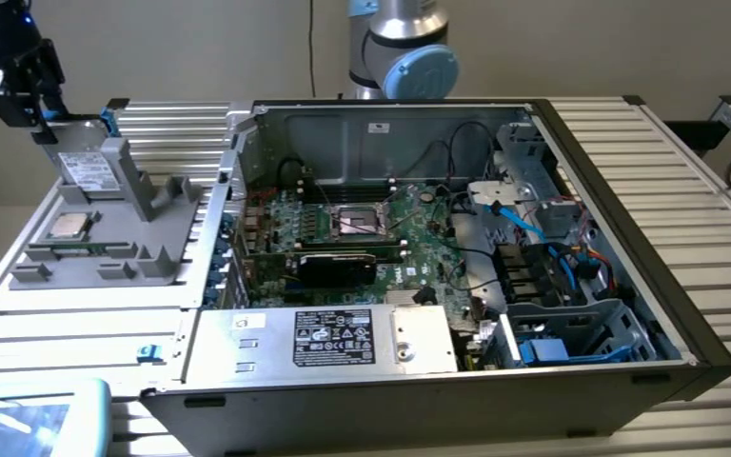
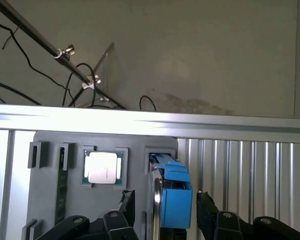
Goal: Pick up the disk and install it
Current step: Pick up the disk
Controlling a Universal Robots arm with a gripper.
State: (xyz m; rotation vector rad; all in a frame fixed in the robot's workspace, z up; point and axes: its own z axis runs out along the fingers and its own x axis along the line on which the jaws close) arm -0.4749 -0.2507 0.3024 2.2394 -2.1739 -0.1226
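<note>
The disk (image 1: 88, 169), a silver-grey drive with a white label and a blue carrier bracket, stands on edge in a slot of the grey fixture (image 1: 125, 249) at the exterior view's left. My gripper (image 1: 35, 107) hangs just above the disk's upper end. In the wrist view the disk (image 2: 174, 196) is seen edge-on, its blue bracket between the two black fingers (image 2: 127, 204). The jaws stand open, one on each side of the disk, not closed on it.
A small square CPU chip (image 1: 68, 227) lies in the fixture beside the disk. An open computer case (image 1: 620, 238) takes up the middle and right, with the motherboard (image 1: 365, 224), a silver power supply box (image 1: 340, 338) and a grey drive cage (image 1: 582, 328). All rests on a slatted metal table (image 1: 73, 324).
</note>
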